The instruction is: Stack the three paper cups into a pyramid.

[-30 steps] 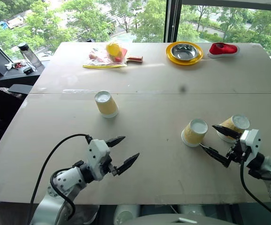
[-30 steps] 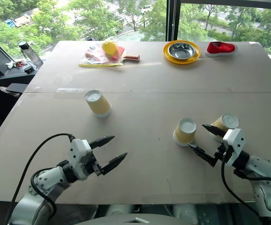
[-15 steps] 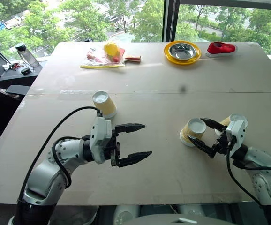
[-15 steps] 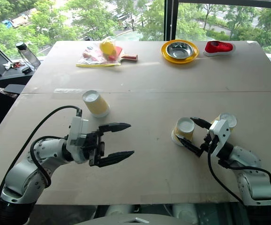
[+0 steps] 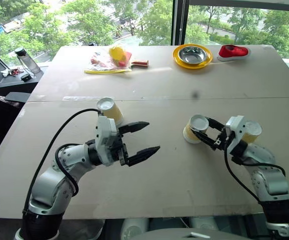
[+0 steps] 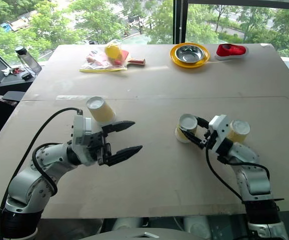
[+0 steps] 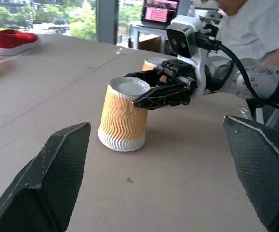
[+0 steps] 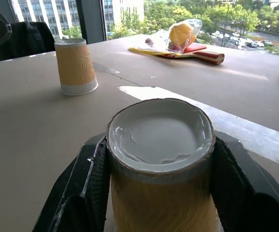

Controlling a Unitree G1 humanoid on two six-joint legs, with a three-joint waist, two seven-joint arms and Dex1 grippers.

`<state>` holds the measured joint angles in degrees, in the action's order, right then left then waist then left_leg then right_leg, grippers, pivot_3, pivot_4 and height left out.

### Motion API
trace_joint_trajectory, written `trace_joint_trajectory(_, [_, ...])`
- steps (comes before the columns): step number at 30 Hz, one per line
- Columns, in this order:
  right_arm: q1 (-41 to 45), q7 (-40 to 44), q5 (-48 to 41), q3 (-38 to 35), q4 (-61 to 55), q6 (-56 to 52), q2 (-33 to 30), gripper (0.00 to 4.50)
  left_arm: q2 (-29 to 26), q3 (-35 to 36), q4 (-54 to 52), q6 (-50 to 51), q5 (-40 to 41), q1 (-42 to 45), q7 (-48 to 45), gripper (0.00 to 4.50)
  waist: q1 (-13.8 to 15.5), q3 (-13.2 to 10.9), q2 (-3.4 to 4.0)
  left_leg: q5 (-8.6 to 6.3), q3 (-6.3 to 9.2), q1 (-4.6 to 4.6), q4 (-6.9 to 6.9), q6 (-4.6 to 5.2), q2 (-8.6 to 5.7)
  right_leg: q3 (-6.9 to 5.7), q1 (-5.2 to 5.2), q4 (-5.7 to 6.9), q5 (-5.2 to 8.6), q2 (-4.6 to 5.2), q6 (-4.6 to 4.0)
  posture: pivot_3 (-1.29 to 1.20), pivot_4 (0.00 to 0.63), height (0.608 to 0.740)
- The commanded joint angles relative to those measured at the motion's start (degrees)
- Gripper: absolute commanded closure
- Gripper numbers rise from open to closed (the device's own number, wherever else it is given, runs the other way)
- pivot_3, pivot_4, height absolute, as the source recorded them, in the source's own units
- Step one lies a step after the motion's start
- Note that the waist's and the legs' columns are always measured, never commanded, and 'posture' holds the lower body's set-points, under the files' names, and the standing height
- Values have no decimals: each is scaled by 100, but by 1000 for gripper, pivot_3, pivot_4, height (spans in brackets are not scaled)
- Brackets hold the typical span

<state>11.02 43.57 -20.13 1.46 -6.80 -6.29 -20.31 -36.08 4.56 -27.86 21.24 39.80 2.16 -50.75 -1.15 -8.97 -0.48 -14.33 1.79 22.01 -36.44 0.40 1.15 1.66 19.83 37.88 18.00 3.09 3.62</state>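
Right gripper point(image 5: 206, 134) clamped on the middle cup point(image 5: 195, 129), all three cups still apart

With the steel bowl point(image 5: 190, 55) as landmark: the held cup stands upside down well nearer the robot, a second cup point(image 5: 250, 131) just beside it to the right behind the wrist, the third cup point(image 5: 109, 110) far off to the left. The left gripper point(image 5: 143, 138) hovers with fingers spread wide, empty, near that third cup. The fingers grip high by the cup's upturned base; squeezing could crush the thin paper, or swinging the arm could topple the neighbouring cup.

One cup point(image 5: 109, 110) left, two cups point(image 5: 195, 129) right
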Motion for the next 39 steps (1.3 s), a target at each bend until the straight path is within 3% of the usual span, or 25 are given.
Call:
trace_joint_trajectory(1, [853, -320, 414, 358, 513, -27, 337, 2436, 18, 200, -114, 147, -71, -33, 389, 0, 6, -1, 1, 0, 1, 0, 0, 0, 0, -1, 0, 1, 0, 0, 0, 0, 150, 740])
trace_joint_trajectory(6, [1863, -302, 602, 773, 1372, -237, 896, 2436, 8, 399, -145, 259, -106, -163, 747, 0, 8, -1, 0, 4, 2, 22, 0, -6, 4, -2, 27, 2, 0, -2, 0, 0, 150, 740])
trace_joint_trajectory(13, [2373, -251, 791, 1072, 1968, -458, 1270, 2436, 89, 680, -227, 435, -82, -380, 1219, 0, 16, 0, -1, 22, 0, 85, -6, -37, 3, -2, 88, 11, -2, 2, 1, 0, 150, 740])
trace_joint_trajectory(18, [2440, -186, 681, 936, 1915, -321, 1412, 167, 95, 733, -278, 439, -114, -517, 1272, 0, 2, 0, -2, 21, 1, 82, -5, -36, 5, -2, 91, 16, -2, -1, 1, 0, 150, 740])
trace_joint_trajectory(19, [2422, -228, 740, 910, 1842, -185, 1387, 72, 105, 730, -291, 439, -100, -546, 1270, 0, 2, 0, -2, 21, 1, 82, -5, -36, 5, -2, 91, 16, -2, -1, 1, 0, 150, 740])
trace_joint_trajectory(24, [1797, -109, 267, 459, 444, -538, 853, 72, -9, 343, -350, 490, -220, -262, 1024, 0, 79, 1, -4, 20, 6, 92, -5, -34, 2, -8, 90, 10, -2, 6, 1, 0, 150, 740])
trace_joint_trajectory(29, [1053, -422, 177, -138, -725, -722, 219, 72, 61, -154, -291, 1072, 147, 614, 938, 0, 67, 2, -6, 10, 8, 90, -7, -17, -2, -7, 88, 15, -3, 5, 1, 0, 150, 740])
trace_joint_trajectory(35, [-309, -1122, 87, -1596, -2147, -1529, -679, 72, 356, -985, 60, 1398, 37, 1723, 636, 0, 44, 3, -5, 11, 5, 93, -10, -18, -20, -1, 87, 12, -3, 2, 3, 0, 150, 740])
trace_joint_trajectory(39, [-1205, -1233, -28, -2175, -2428, -1810, -894, 72, 517, -1222, 198, 1483, 42, 2037, 459, 0, 1, 3, -3, 11, 2, 89, -6, -17, -16, 6, 88, 13, -2, -10, 3, 0, 150, 740])
